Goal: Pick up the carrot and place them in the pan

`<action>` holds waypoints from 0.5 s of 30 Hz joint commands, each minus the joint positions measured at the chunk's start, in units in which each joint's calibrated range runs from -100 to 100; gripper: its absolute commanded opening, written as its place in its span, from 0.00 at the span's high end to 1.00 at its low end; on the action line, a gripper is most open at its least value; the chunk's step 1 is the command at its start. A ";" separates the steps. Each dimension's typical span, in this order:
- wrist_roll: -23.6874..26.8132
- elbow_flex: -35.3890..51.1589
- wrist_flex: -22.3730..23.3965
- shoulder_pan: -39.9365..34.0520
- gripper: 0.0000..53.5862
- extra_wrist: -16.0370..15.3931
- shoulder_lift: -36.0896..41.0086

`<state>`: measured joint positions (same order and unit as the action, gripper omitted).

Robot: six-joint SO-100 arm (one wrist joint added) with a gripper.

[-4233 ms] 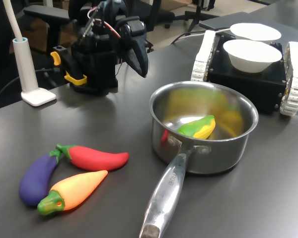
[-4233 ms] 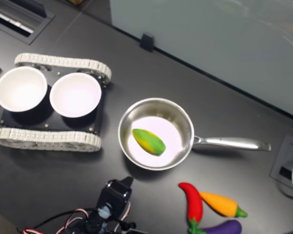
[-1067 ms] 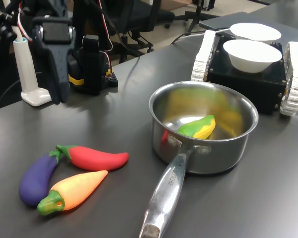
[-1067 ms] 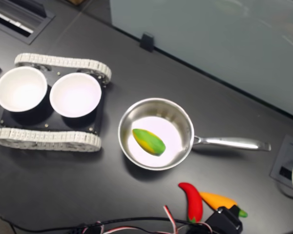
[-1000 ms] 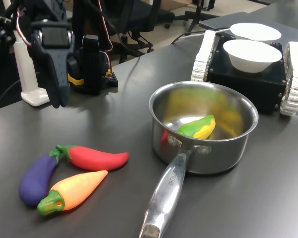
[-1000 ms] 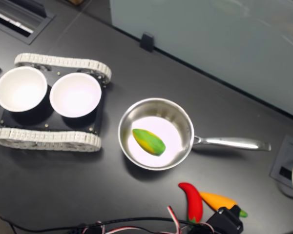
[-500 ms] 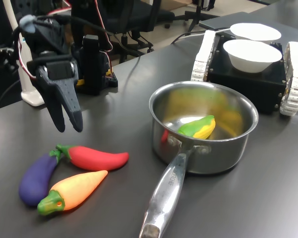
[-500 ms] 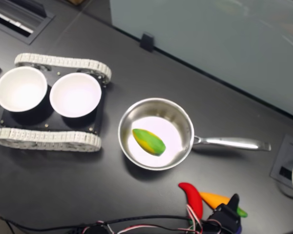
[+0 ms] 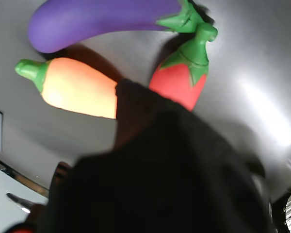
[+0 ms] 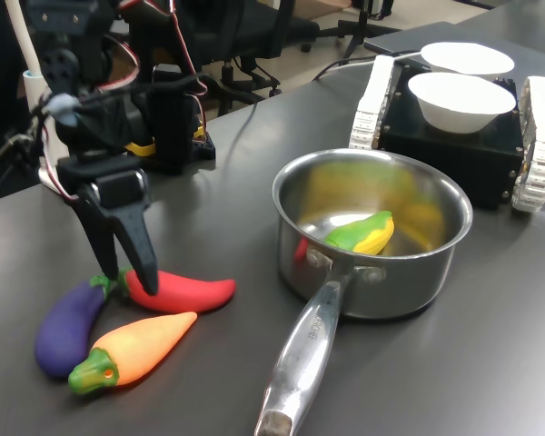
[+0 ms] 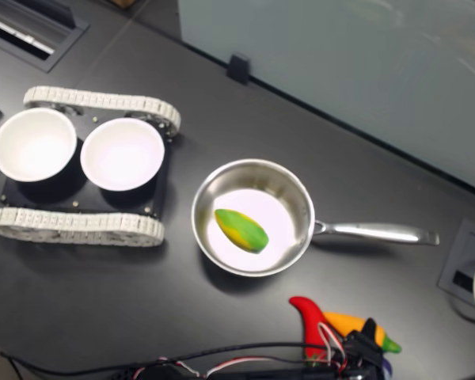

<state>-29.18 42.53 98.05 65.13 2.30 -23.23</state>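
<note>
The carrot (image 10: 138, 348), orange with a green stem end, lies on the dark table in front of the red chili (image 10: 180, 291). In the second exterior view the carrot (image 11: 343, 322) is partly covered by the arm. My gripper (image 10: 125, 275) points down with its fingers apart and nothing held. Its tips straddle the chili's stem end, just behind the carrot. In the wrist view a dark finger (image 9: 136, 109) hangs between the carrot (image 9: 77, 87) and the chili (image 9: 182, 85). The steel pan (image 10: 440, 263) stands at the first exterior view's right, its long handle (image 10: 302, 354) pointing toward the camera.
A yellow-and-green toy vegetable (image 10: 363, 232) lies inside the pan. A purple eggplant (image 10: 68, 325) touches the chili's stem. Two white bowls (image 10: 459, 98) sit on a tracked black platform (image 10: 454, 150) behind the pan. A white stand (image 10: 59, 163) and the arm base (image 10: 168, 127) are behind the gripper.
The gripper has come down and forward from beside the white stand to just above the chili's stem, and its fingers have spread. The vegetables and pan have not moved.
</note>
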 commanded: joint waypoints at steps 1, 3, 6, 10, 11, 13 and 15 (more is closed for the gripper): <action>-0.10 4.49 -2.99 -1.94 0.34 1.32 -0.01; 0.59 5.13 -3.25 -2.51 0.34 1.40 -0.93; 0.98 5.13 -3.67 -3.31 0.35 1.40 -1.53; 1.03 4.67 -4.53 -3.77 0.35 1.65 -2.20; 1.12 4.58 -4.87 -3.77 0.35 1.82 -2.37; 1.32 4.31 -5.98 -3.89 0.35 2.66 -2.96; 1.47 4.49 -6.91 -3.89 0.36 3.25 -3.89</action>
<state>-28.45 42.71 94.65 61.94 4.32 -28.03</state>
